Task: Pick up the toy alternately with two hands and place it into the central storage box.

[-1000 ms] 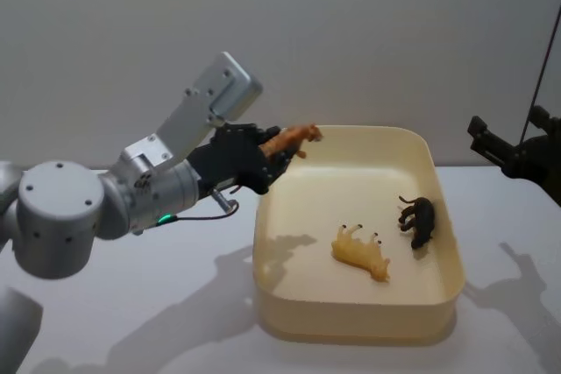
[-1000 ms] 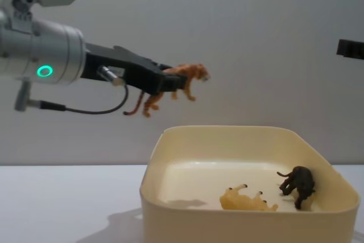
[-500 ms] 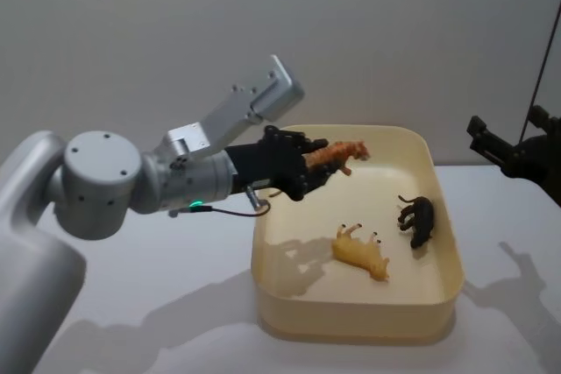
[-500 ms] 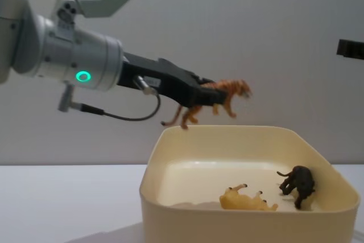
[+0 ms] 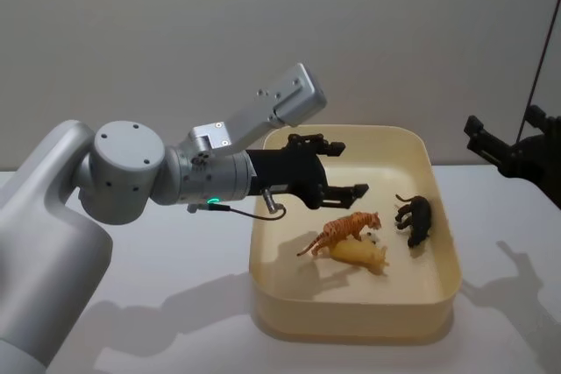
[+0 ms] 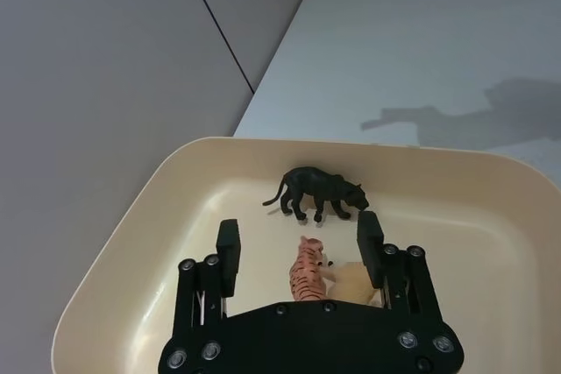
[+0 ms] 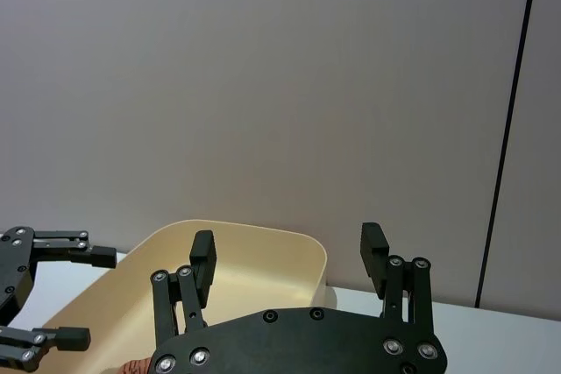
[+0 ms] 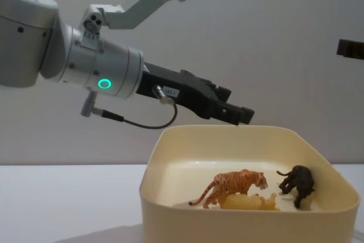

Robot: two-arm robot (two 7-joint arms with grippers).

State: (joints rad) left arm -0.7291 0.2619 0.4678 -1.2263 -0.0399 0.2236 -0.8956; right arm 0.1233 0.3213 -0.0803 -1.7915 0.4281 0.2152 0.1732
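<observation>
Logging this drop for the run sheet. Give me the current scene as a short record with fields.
left gripper: open, above the storage box, holding nothing
right gripper: open, off to the right, away from the box
tiger toy: inside the box, resting against the pale yellow toy animal
black panther toy: standing in the box, right side
toys in box: three

There was one large pale cream plastic storage box [image 5: 443, 291]. Three small plastic toy animals lay in it: one orange striped tiger [image 5: 345, 229], one pale yellow animal [image 5: 361, 254] and one dark brown animal [image 5: 417, 217]. Two black pronged grippers were present: left [image 5: 338, 168], right [image 5: 491, 142].
</observation>
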